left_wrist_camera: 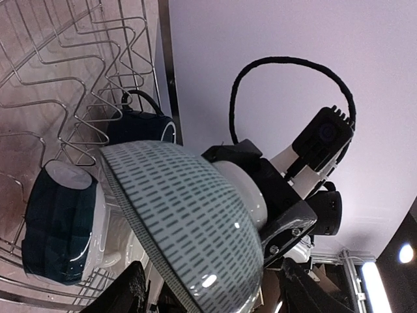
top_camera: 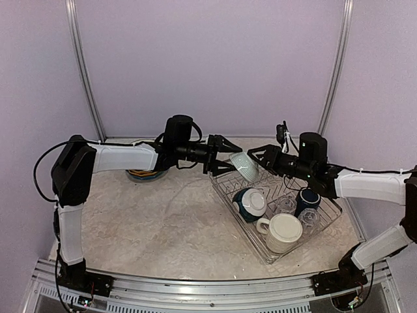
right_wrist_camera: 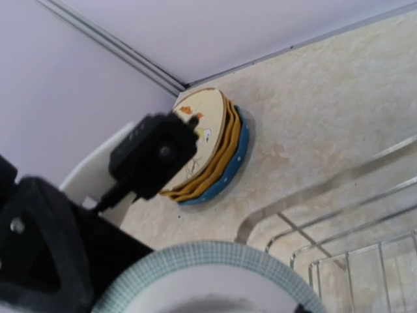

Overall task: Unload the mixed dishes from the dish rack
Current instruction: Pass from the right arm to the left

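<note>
You have the pale bowl [top_camera: 245, 165] in the air over the far left corner of the rack [top_camera: 238, 219], hung between both arms, which reads as a handover. Your right gripper [top_camera: 257, 158] appears to pinch it by the foot, with the rim turned toward the left arm so there is an edge to take. Your left gripper [top_camera: 229, 160] has its fingers [left_wrist_camera: 127, 293] spread wide and straddling that rim, not closed on it. The pass makes sense: the plates [right_wrist_camera: 212, 153] lie stacked on the table at the left arm's side. Close the left before you release the right, since the glaze looks slick. The dark bowl [top_camera: 250, 203], cream mug [top_camera: 283, 233], navy mug [top_camera: 307, 197] and glasses [top_camera: 285, 206] sit in the rack.
</note>
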Robot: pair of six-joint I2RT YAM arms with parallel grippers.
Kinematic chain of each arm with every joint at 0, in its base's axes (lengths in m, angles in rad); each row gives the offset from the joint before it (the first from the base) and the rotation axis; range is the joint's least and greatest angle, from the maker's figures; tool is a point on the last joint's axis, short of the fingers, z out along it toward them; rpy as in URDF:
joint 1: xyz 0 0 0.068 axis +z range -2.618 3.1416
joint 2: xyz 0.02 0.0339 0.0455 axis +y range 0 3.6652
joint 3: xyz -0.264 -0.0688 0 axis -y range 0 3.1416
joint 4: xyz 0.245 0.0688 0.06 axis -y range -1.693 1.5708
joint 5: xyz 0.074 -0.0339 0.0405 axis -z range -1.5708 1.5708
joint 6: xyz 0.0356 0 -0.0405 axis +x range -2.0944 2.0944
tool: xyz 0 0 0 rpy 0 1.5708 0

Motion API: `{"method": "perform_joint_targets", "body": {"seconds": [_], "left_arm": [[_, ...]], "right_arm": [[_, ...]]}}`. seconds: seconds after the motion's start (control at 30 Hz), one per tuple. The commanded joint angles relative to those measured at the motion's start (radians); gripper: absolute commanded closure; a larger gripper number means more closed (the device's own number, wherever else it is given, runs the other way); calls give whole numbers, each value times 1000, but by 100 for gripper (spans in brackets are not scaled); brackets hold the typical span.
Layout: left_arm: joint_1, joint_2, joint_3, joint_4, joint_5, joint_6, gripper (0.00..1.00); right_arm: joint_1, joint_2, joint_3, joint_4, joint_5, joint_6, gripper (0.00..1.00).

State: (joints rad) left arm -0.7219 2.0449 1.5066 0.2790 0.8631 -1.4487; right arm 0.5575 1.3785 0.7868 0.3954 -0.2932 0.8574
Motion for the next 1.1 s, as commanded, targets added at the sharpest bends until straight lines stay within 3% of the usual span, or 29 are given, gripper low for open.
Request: {"method": "perform_joint_targets", "body": {"seconds": [0.0,0.37,0.6,0.73,0.8,0.9,1.07], "left_arm": [[-24,34,29,206,18,-116,39],[-80,94,28,439,-11,-274,66],[-102,111,35,455,-28,-280,83],[-102,119,47,453,-31,-273,99],[-102,117,67,414,-19,-242,100],[-102,98,86,302,-1,-155,100],[-86,3,96,7,5,104,100]], "right_arm": [[-11,-55,-47,117,-29,4,100],[-11,-102,-127,225,-23,26,100],[-11,-158,-170,236,16,24,100],[-11,-173,-176,224,19,12,100],[-11,-185,-175,201,27,0,99],[-11,-213,-172,146,52,-34,85],[-10,-308,-131,-39,144,-145,33]]}}
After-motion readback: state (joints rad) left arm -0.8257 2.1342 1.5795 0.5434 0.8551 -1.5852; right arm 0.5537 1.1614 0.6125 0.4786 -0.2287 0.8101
